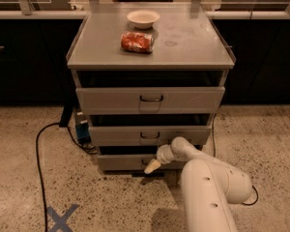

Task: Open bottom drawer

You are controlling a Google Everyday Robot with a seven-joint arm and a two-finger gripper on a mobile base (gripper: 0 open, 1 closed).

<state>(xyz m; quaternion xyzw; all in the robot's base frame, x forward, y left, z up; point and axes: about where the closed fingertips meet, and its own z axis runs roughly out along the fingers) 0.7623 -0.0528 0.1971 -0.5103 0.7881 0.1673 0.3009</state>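
The bottom drawer [123, 162] is the lowest, shortest grey front of the cabinet, just above the floor. Its small dark handle is partly hidden behind my gripper [152, 166]. The gripper's cream tips point down-left and sit right at the drawer's front near its middle. My white arm [210, 187] reaches in from the lower right. The middle drawer [150, 135] and top drawer [151, 99] are above it, each with a dark loop handle.
A white bowl [143, 18] and a red crumpled soda can [137, 42] lie on the cabinet top [193, 42]. A black cable [38, 153] runs over the speckled floor at left, by a blue tape cross [61, 217]. Dark counters stand behind.
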